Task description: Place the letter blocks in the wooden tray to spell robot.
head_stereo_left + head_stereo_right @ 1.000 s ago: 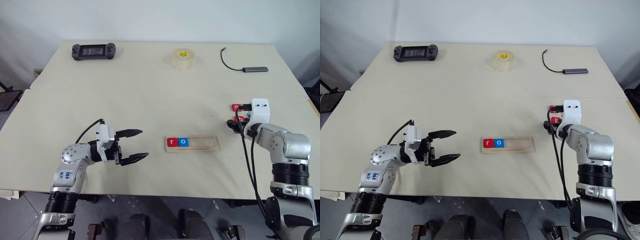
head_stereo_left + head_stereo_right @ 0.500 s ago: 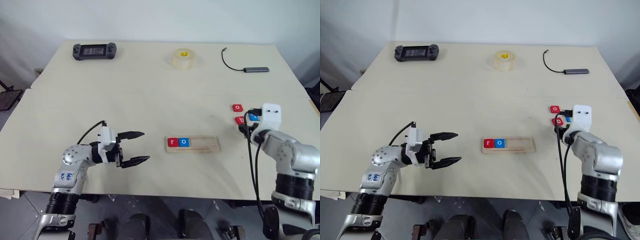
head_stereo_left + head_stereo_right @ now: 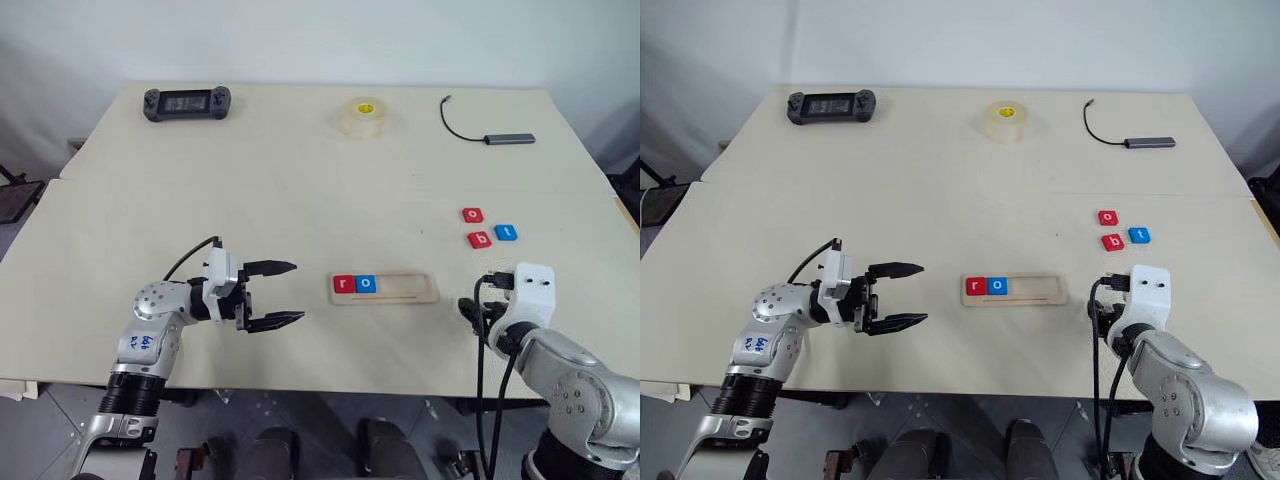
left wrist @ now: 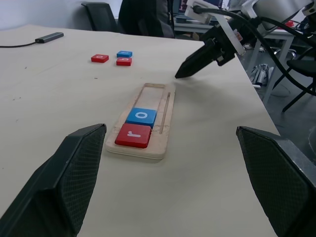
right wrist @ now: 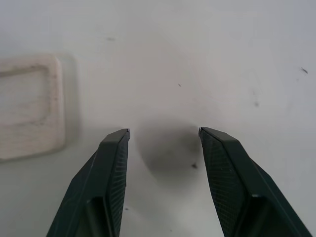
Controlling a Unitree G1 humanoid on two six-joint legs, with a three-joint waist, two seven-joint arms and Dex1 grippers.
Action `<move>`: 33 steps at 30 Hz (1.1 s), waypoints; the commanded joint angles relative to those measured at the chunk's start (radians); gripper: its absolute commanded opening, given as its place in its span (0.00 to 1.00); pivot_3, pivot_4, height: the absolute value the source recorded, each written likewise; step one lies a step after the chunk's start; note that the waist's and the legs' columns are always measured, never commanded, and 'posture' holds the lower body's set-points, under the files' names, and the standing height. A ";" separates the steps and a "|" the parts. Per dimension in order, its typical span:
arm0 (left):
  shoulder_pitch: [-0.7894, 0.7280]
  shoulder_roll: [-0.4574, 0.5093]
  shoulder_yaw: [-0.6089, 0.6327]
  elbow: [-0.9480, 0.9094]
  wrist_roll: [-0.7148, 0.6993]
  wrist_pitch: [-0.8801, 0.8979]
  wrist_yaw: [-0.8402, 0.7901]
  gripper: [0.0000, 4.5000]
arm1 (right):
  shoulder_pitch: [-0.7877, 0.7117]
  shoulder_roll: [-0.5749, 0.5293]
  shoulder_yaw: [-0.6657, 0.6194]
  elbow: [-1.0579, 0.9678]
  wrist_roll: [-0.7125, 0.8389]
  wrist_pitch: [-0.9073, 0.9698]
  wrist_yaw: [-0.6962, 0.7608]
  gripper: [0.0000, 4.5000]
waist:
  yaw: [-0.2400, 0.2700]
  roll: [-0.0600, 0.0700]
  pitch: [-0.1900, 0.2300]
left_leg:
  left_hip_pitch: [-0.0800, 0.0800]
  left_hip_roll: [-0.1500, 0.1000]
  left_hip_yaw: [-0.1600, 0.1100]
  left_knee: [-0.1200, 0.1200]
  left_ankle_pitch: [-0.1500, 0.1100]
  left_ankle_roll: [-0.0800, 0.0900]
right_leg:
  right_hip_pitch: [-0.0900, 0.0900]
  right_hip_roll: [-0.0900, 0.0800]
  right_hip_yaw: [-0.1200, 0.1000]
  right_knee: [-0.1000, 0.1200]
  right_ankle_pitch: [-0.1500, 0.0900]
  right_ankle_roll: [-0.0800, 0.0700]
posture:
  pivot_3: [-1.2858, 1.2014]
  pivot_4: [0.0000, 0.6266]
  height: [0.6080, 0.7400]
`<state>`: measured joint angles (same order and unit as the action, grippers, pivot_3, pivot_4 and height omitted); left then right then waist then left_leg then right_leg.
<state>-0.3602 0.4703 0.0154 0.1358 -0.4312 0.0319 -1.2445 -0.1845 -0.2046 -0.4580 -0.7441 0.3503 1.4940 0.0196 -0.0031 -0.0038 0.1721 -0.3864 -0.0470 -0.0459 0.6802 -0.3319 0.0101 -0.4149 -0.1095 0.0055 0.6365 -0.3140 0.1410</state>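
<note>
The wooden tray (image 3: 385, 287) is seen mid-table holding a red r (image 3: 344, 284) and blue o (image 3: 366, 284); three letter blocks (image 3: 486, 230) lie apart, far right. The right gripper (image 5: 164, 132), empty with fingers parted, is shown in its wrist view above bare table beside the tray's end. The left gripper (image 3: 283, 293) is spread wide, empty.

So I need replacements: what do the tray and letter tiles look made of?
The wooden tray looks like pale unfinished wood: matte, faint grain, rounded routed edges. The letter blocks, like the red r and blue o, look like smooth painted wood or plastic with white printed letters; which one I cannot tell.
</note>
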 commanded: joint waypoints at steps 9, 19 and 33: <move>-0.011 -0.007 0.003 -0.004 -0.005 -0.012 0.014 1.00 | -0.166 -0.243 0.081 0.262 -0.036 -0.209 0.117 0.88 | -0.001 0.000 0.000 | 0.000 0.000 0.001 0.000 0.000 0.000 | 0.000 0.000 0.000 0.000 0.000 0.000 | 0.52 0.24 1.00; 0.002 -0.003 0.007 -0.043 -0.014 -0.005 0.025 1.00 | -0.358 -0.358 0.232 0.734 -0.090 -0.486 0.249 0.99 | -0.003 0.000 0.000 | 0.000 0.000 0.001 0.000 0.000 0.000 | 0.000 0.000 0.000 0.000 0.000 0.000 | 0.52 0.24 1.00; 0.045 0.000 0.031 -0.123 -0.042 0.001 0.054 1.00 | -0.464 -0.375 0.271 1.019 -0.126 -0.634 0.330 0.99 | -0.002 0.000 0.000 | 0.000 0.000 0.001 0.000 0.000 0.000 | 0.000 0.000 -0.001 -0.001 0.000 0.000 | 0.52 0.24 1.00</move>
<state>-0.3225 0.4660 0.0233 0.0510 -0.4456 0.0491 -1.1930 -0.6440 -0.5604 -0.1676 0.2623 0.2241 0.8566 0.3437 -0.0053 -0.0039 0.1721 -0.3865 -0.0466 -0.0455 0.6805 -0.3315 0.0104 -0.4145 -0.1100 0.0046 0.6355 -0.3140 0.1411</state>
